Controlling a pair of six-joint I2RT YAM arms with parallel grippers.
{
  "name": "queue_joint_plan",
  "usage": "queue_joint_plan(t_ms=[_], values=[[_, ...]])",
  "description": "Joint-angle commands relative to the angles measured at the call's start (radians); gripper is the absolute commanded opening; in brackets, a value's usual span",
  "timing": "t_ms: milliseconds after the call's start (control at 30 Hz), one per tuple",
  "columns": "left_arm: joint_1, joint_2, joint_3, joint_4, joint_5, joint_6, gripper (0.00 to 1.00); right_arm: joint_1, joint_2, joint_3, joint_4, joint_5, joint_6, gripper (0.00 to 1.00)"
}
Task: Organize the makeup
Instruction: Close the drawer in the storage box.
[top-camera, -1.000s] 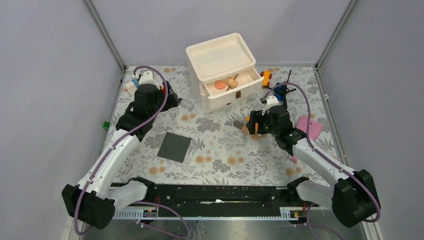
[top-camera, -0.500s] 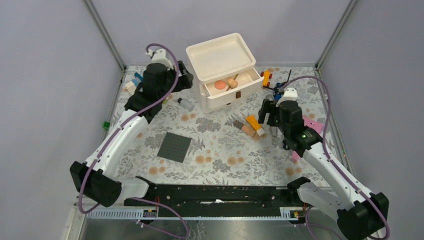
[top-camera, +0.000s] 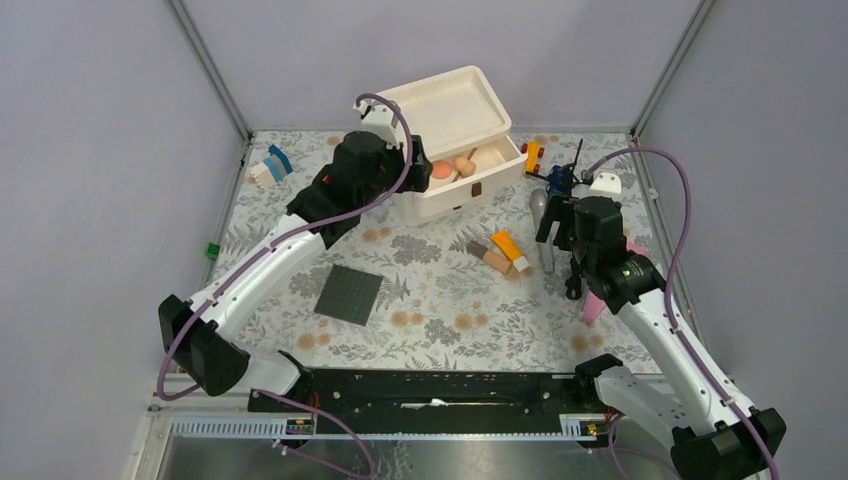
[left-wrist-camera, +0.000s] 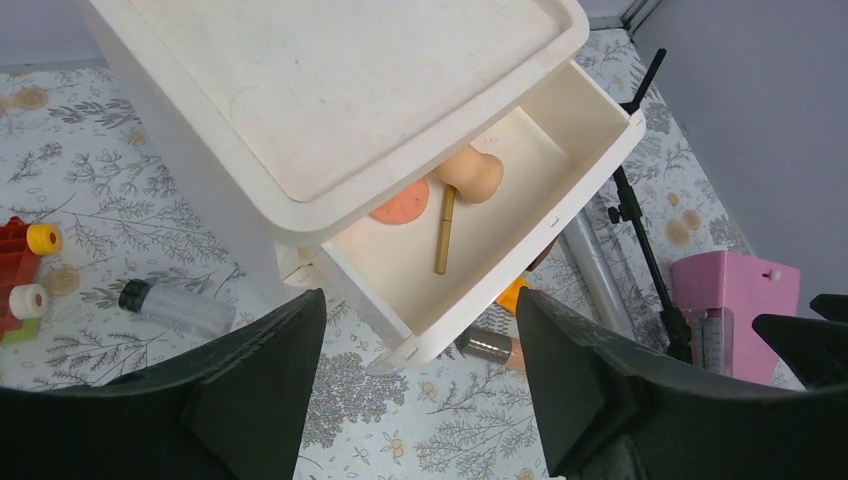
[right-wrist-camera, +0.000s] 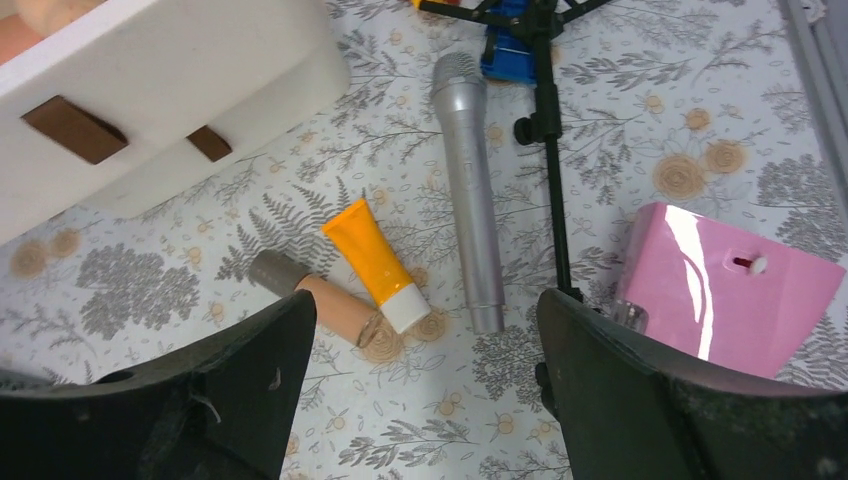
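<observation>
My left gripper (top-camera: 418, 172) (left-wrist-camera: 420, 305) is open and empty above the front edge of the open drawer (left-wrist-camera: 560, 200) of the white drawer box (top-camera: 445, 110). In the drawer lie a salmon-pink disc (left-wrist-camera: 400, 206), a gold-handled brush (left-wrist-camera: 444, 232) and a beige applicator head (left-wrist-camera: 472, 172). A black-capped clear bottle (left-wrist-camera: 176, 308) lies left of the box. My right gripper (top-camera: 556, 235) (right-wrist-camera: 425, 300) is open and empty above the orange tube (right-wrist-camera: 375, 262), the dark-capped beige tube (right-wrist-camera: 315, 298) and the silver-grey microphone (right-wrist-camera: 468, 190), which lie on the cloth.
A pink box (right-wrist-camera: 725, 290) and a black stand (right-wrist-camera: 545, 130) are right of the tubes. A blue toy (right-wrist-camera: 510, 50) and an orange toy car (top-camera: 533, 153) sit at the back. A dark baseplate (top-camera: 349, 293) lies centre-left and brick toys (top-camera: 270, 165) at far left.
My left arm has swung right from the far-left corner to over the open drawer. My right gripper has drawn back right and up from the orange and beige tubes.
</observation>
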Motion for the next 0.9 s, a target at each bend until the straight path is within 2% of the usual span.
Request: queue_joint_plan(t_ms=[0, 133, 233, 567, 867], values=[[-0.022, -0.03, -0.034, 0.054, -0.03, -0.017, 0.75, -0.004, -0.04, -0.014, 0.039, -0.117, -0.009, 0.88], [-0.115, 0.014, -0.048, 0.073, -0.077, -0.014, 0.74, -0.004, -0.072, -0.075, 0.136, -0.176, -0.003, 0.88], [-0.154, 0.05, -0.045, 0.098, -0.092, -0.01, 0.74, -0.004, -0.056, -0.081, 0.146, -0.175, 0.0, 0.89], [-0.164, 0.146, 0.076, 0.126, -0.056, 0.013, 0.75, -0.004, 0.034, -0.088, 0.164, -0.184, 0.048, 0.89], [-0.16, 0.132, 0.08, 0.125, -0.12, 0.072, 0.8, -0.004, 0.029, -0.129, 0.183, -0.18, 0.058, 0.89]])
